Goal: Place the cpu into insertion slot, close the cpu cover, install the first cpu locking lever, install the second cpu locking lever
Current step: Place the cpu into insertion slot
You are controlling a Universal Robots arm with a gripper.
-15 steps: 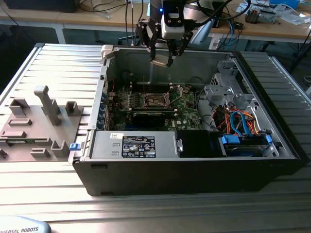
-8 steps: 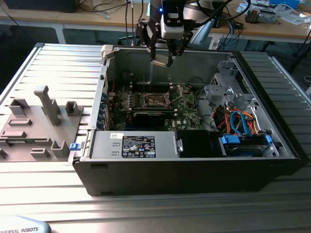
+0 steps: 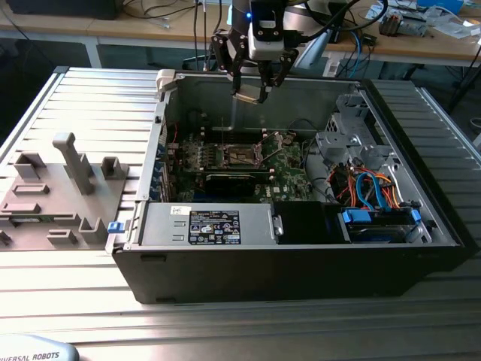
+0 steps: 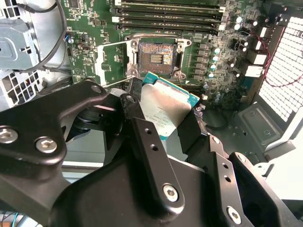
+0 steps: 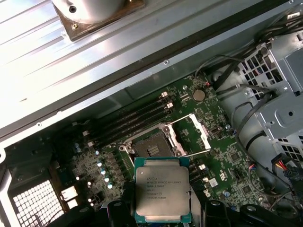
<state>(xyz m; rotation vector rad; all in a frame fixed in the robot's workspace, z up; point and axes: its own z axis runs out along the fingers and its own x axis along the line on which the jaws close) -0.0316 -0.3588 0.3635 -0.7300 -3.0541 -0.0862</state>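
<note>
as i read it from the console, the gripper is clamped on the cpu, with black fingers pressed against two opposite edges.

- cpu: near-square, so i can name no long axis. the silver-grey metal top faces up toward the wrist, its printed face plain in the first wrist view, with a green edge showing round the metal. in the exterior view it hangs slightly tilted in front of the far wall of the computer case, well apart from the board below.
- insertion slot: dark square socket with a silver rim, lying open on the green motherboard. in both wrist views the cpu sits just beside it, not touching.
- cpu cover: thin silver frame with a square window, swung back off the socket to one side.
- memory slots: long black rows, parallel, on the socket's far side from the cpu.
- case contents: power supply along the near wall; drive cage and blue cables toward the exterior view's right.
- surface: ribbed aluminium table with the case lying open-side up. a grey fixture tray with upright blocks lies at the exterior view's left.
- room: wooden benches behind, strewn with cables.
</note>
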